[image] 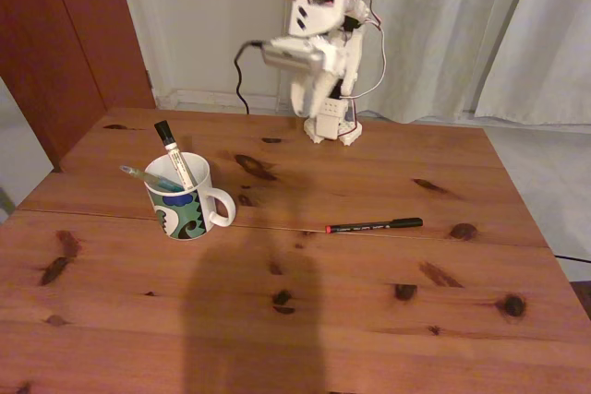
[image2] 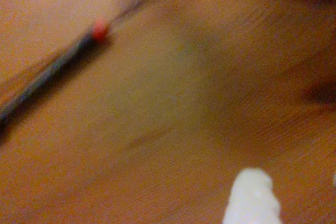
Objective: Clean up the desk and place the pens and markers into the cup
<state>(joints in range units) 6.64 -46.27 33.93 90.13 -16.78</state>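
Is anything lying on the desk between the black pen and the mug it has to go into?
Nothing visible does. In the fixed view only bare knotty wooden desk lies between the thin black pen with a red end and the white patterned ceramic mug.

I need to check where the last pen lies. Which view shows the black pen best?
The fixed view: the black pen lies whole and sharp on the desk, right of the cup. The wrist view shows a blurred part with its red end.
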